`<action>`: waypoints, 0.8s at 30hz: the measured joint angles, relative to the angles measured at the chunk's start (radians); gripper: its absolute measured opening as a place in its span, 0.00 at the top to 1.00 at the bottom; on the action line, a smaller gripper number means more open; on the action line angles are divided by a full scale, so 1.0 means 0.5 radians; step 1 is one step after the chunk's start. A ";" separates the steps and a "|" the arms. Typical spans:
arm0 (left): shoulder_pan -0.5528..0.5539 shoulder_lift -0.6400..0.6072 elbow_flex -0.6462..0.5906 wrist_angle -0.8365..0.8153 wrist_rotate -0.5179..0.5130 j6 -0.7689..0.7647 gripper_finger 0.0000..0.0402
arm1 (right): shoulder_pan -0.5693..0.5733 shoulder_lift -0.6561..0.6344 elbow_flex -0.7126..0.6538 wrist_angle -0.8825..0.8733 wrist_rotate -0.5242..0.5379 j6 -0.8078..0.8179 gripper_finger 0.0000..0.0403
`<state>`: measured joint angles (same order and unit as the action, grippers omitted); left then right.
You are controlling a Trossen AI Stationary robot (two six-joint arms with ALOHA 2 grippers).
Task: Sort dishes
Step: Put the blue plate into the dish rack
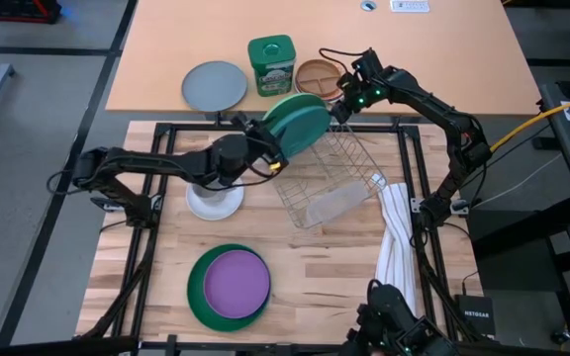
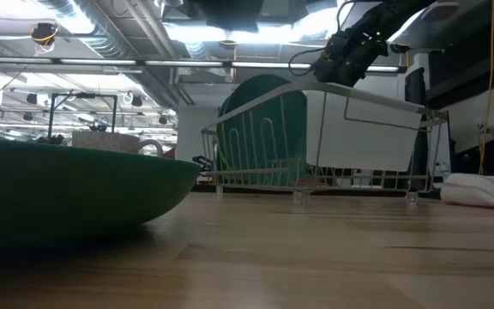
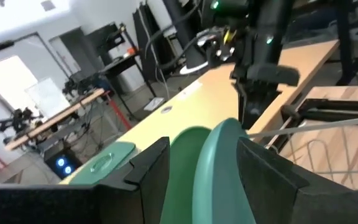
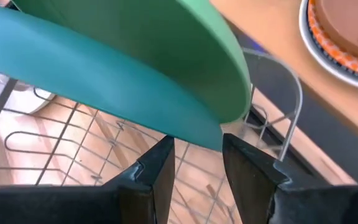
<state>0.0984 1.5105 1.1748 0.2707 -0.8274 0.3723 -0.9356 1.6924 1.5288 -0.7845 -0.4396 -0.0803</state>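
Two plates, one teal [image 1: 310,127] and one light green [image 1: 287,107], stand on edge in the wire dish rack [image 1: 336,188]. In the low view they lean at the rack's left end [image 2: 264,129]. My left gripper [image 1: 271,148] is open at their near-left rims, a finger on each side of both plates [image 3: 204,168]. My right gripper [image 1: 347,99] comes from the far right and is shut on the teal plate [image 4: 104,68]. A dark green plate [image 1: 228,287] lies flat near the front with a purple plate inside it. A white saucer [image 1: 216,203] lies under my left arm. My left gripper has the rims of the light green plate [image 3: 186,155] and the teal plate [image 3: 221,162] between its open fingers; whether the fingers touch them I cannot tell. My right gripper pinches the teal plate's rim [image 4: 199,135] between its two fingertips, slanting down from the far right. The plate stands tilted on edge in the rack.
On the far tabletop lie a flat grey plate [image 1: 214,86], a green tin [image 1: 270,64] and a brown, orange-rimmed plate [image 1: 315,74]. A white towel [image 1: 396,232] lies to the right of the rack. Bare wood shows in front of the rack.
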 joint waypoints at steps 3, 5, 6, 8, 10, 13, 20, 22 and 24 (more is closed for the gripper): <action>-0.063 -0.046 0.000 -0.030 0.002 0.037 0.57 | 0.000 0.000 0.000 -0.075 0.014 0.001 0.66; -0.106 -0.075 0.000 -0.077 0.003 0.046 0.57 | 0.000 0.000 0.000 -0.127 0.032 -0.003 0.66; -0.132 -0.080 0.000 -0.101 0.003 0.041 0.57 | 0.000 0.000 0.000 -0.145 0.043 -0.003 0.66; -0.179 -0.090 0.001 -0.142 0.003 0.041 0.57 | 0.000 0.000 0.000 -0.173 0.086 -0.004 0.66; -0.226 -0.095 0.001 -0.201 0.003 0.041 0.57 | 0.000 0.000 0.000 -0.189 0.139 -0.004 0.66; -0.286 -0.099 0.001 -0.321 0.003 -0.015 0.57 | -0.001 0.000 0.000 -0.209 0.200 -0.004 0.66; -0.408 -0.104 0.001 -0.557 0.004 -0.168 0.57 | -0.001 0.000 0.000 -0.321 0.218 -0.006 0.66; -0.444 -0.112 0.001 -0.644 0.005 -0.245 0.57 | -0.001 0.000 0.000 -0.388 0.218 -0.021 0.66; -0.482 -0.134 0.001 -0.780 0.031 -0.374 0.57 | -0.002 0.000 0.001 -0.473 0.221 -0.062 0.66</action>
<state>-0.1424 1.4435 1.1751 -0.1192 -0.8119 0.1850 -0.9363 1.6924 1.5291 -1.0208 -0.3292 -0.1113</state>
